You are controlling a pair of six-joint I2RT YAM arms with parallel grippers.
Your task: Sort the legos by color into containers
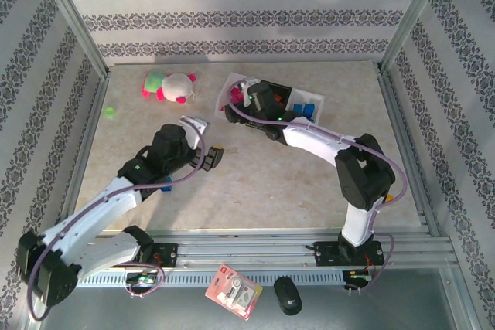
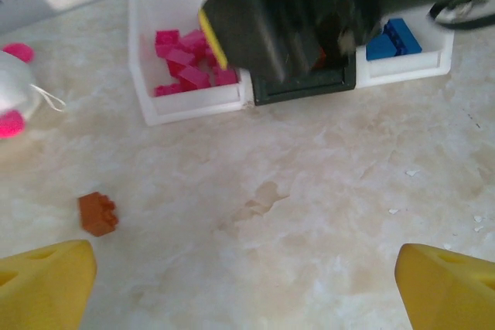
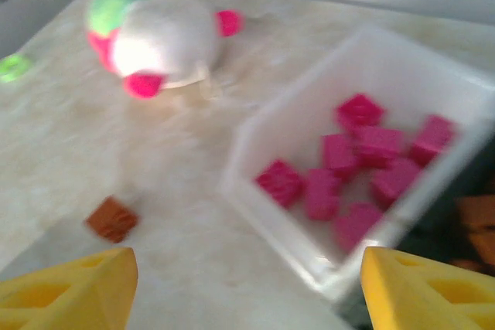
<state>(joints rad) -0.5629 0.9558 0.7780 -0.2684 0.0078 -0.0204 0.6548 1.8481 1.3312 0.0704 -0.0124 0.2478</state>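
Note:
Three trays stand in a row at the back. The left white tray (image 2: 193,110) (image 3: 271,199) holds several magenta bricks (image 2: 189,63) (image 3: 363,164). Orange bricks (image 3: 476,218) lie in the black middle tray (image 2: 302,90). The right white tray (image 2: 402,67) holds blue bricks (image 2: 394,39). One orange-brown brick (image 2: 98,213) (image 3: 112,218) lies loose on the table in front of the magenta tray. My right gripper (image 1: 236,102) (image 3: 247,291) hovers open near the magenta tray's front corner. My left gripper (image 1: 213,156) (image 2: 247,291) is open over bare table, right of the loose brick.
A pink-white plush toy (image 1: 172,85) (image 3: 162,36) lies at the back left, a small green piece (image 1: 110,112) (image 3: 11,67) further left. The right arm's dark wrist (image 2: 286,13) hangs over the black tray. Metal frame posts and patterned walls enclose the table.

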